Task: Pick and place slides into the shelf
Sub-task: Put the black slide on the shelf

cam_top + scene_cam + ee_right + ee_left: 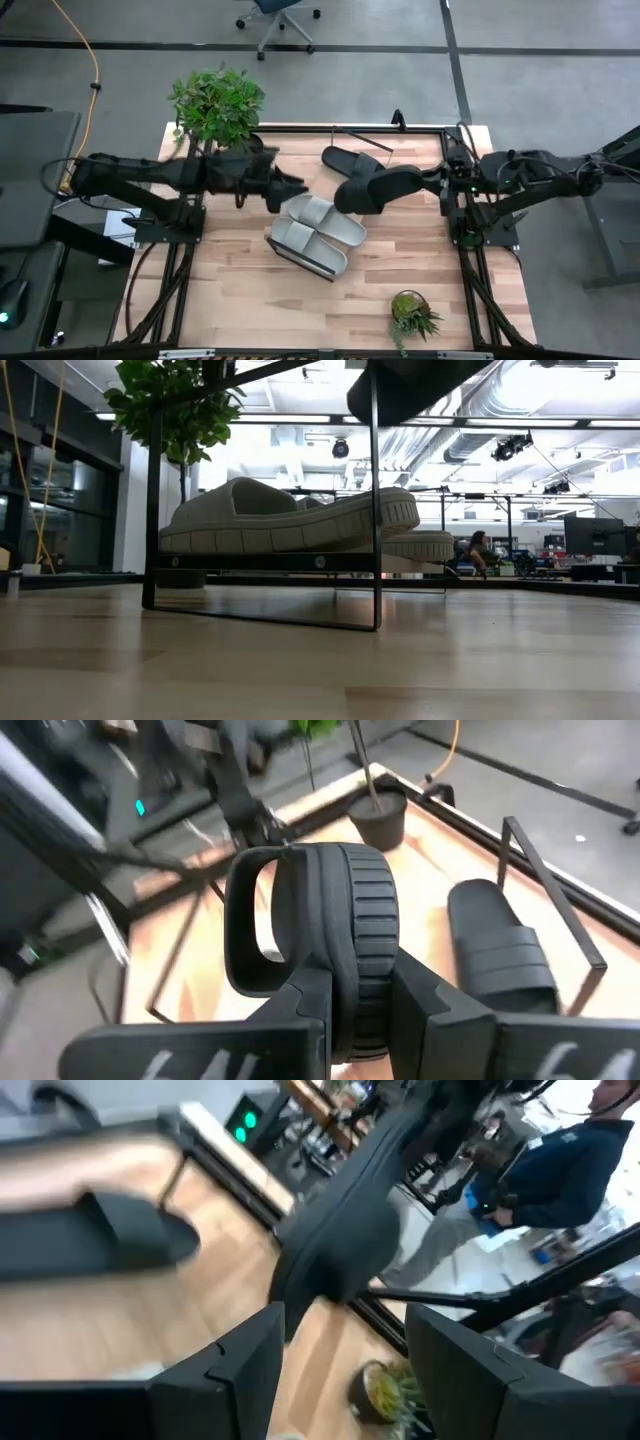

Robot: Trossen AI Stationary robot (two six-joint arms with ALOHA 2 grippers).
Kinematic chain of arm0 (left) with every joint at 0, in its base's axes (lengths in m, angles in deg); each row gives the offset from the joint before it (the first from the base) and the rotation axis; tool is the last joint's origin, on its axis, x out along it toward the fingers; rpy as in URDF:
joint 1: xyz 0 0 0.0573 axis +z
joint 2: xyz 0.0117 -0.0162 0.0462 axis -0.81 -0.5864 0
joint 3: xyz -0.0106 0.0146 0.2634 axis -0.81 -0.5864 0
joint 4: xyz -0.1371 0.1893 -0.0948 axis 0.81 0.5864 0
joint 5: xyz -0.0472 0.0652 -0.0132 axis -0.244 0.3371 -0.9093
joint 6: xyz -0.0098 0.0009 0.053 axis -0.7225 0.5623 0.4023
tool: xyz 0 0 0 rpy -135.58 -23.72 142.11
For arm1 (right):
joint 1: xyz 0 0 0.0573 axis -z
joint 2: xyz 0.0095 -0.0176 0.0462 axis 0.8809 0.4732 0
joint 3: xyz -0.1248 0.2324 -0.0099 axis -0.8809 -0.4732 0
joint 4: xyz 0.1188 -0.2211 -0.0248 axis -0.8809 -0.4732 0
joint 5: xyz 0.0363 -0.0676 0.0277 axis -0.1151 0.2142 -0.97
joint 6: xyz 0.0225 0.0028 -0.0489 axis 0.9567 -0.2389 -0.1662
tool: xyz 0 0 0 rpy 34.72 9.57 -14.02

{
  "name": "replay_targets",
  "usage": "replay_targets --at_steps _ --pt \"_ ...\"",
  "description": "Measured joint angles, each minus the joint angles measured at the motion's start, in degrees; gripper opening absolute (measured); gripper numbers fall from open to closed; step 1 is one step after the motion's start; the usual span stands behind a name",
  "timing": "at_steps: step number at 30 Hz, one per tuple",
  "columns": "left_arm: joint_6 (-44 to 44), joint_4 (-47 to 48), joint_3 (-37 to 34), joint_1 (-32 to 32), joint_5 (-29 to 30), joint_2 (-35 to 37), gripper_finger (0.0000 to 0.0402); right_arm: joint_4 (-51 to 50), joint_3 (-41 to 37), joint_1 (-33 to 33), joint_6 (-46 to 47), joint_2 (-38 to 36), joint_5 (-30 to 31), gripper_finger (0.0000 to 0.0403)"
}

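The right gripper point(355, 995) has its fingers clamped on a black slide point(378, 188), carried in the air above the table, just past the two pale grey-green slides point(315, 232) that already sit side by side on the shelf point(283, 252). The second black slide point(352, 160) lies near the table's far edge, beside a wire frame end. The left gripper point(292, 190) hovers close by with its jaws half open and nothing in them. Here's the worry: the two arms are near each other over the same spot, so a drift could clip them together. The grip looks to be on the sole edge, so the slide could swing or slip free, or land on the grey pair.
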Motion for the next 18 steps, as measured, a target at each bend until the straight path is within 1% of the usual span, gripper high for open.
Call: replay_targets --at_steps 3,5,9,11,18 --pt "4.6 7.2 6.5 1.3 -0.5 -1.1 0.0197 -3.2 2.6 0.0 -2.8 3.1 0.0 0.003" --pt "6.6 10.0 9.8 2.1 -1.6 -2.6 0.0197 -4.1 3.9 0.0 -4.7 5.3 0.1 0.0029" --pt "8.1 11.5 14.3 3.6 -5.5 -5.0 0.0197 -5.3 6.2 0.5 -7.8 8.3 -0.1 0.0025" --pt "9.0 12.4 16.0 3.8 -6.8 -7.0 0.0198 -5.1 7.2 1.5 -9.1 9.6 -1.1 0.0025" --pt "12.2 15.0 21.1 3.7 -7.9 -14.3 0.0198 -6.3 10.6 4.9 -13.9 14.6 -4.8 0.0025"
